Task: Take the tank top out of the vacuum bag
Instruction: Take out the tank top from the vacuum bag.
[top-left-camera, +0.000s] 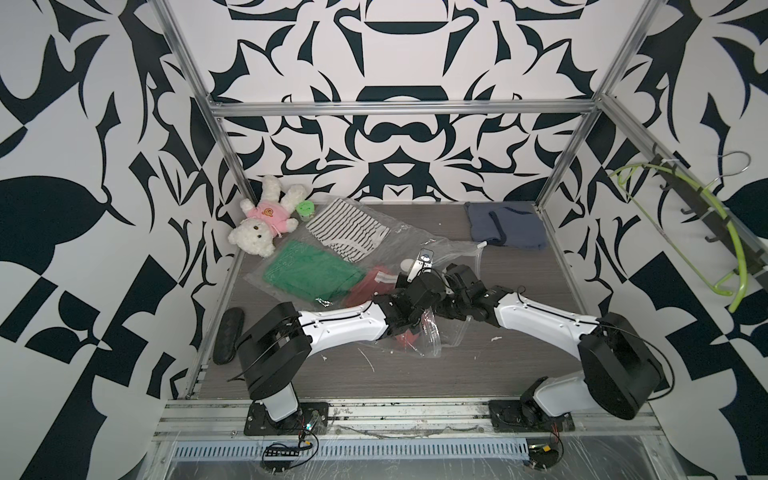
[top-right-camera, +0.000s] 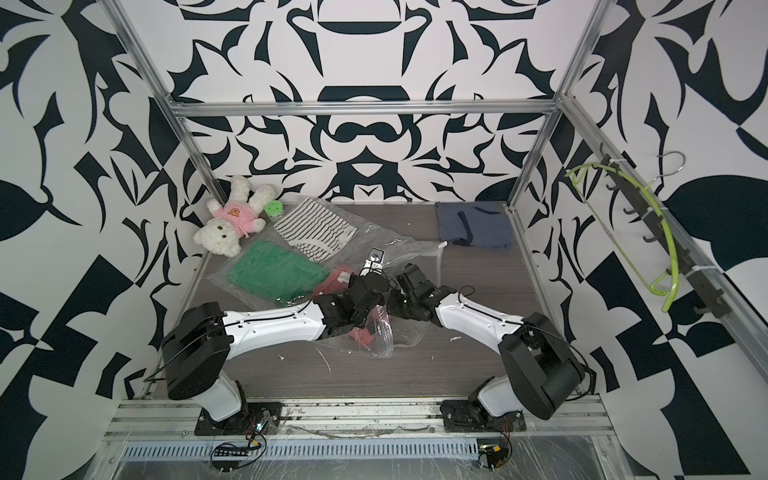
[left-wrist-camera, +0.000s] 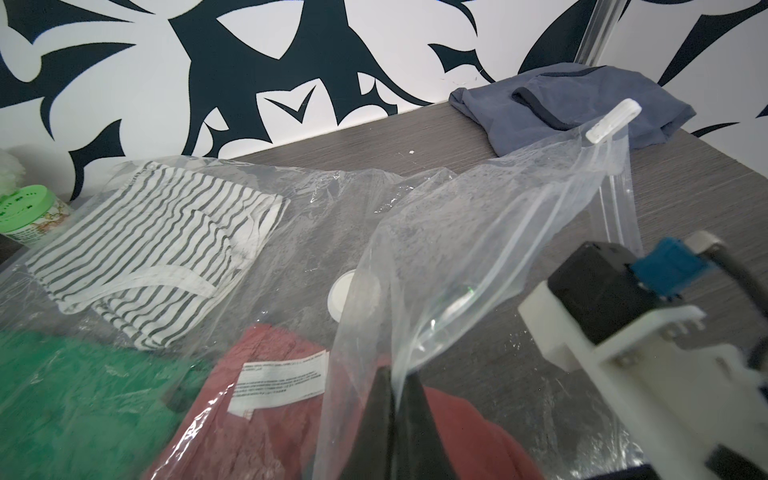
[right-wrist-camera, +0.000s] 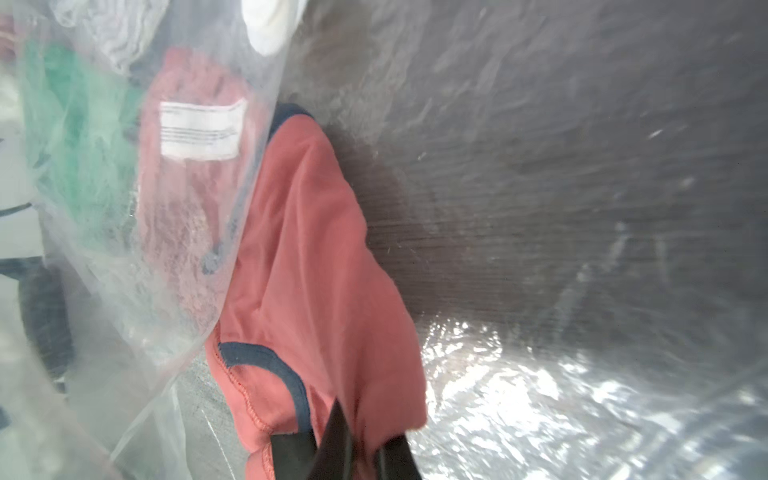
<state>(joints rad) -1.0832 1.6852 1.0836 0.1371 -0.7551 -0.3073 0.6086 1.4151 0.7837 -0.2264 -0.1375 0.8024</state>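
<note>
Woodgrain table (top-left-camera: 519, 357), crinkly clear vacuum bag (left-wrist-camera: 478, 232), soft coral tank top (right-wrist-camera: 307, 249)

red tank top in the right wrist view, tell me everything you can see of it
The red tank top is smooth coral-red fabric with navy binding along its openings. It lies crumpled inside the clear vacuum bag, its far part under a plastic layer. The right gripper is shut on its near edge.

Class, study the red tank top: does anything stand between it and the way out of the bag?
Nothing visible does. The right hand is inside the bag, shut on the tank top, no plastic between them. The left hand pinches the upper sheet lifted, so the mouth looks open.
</note>
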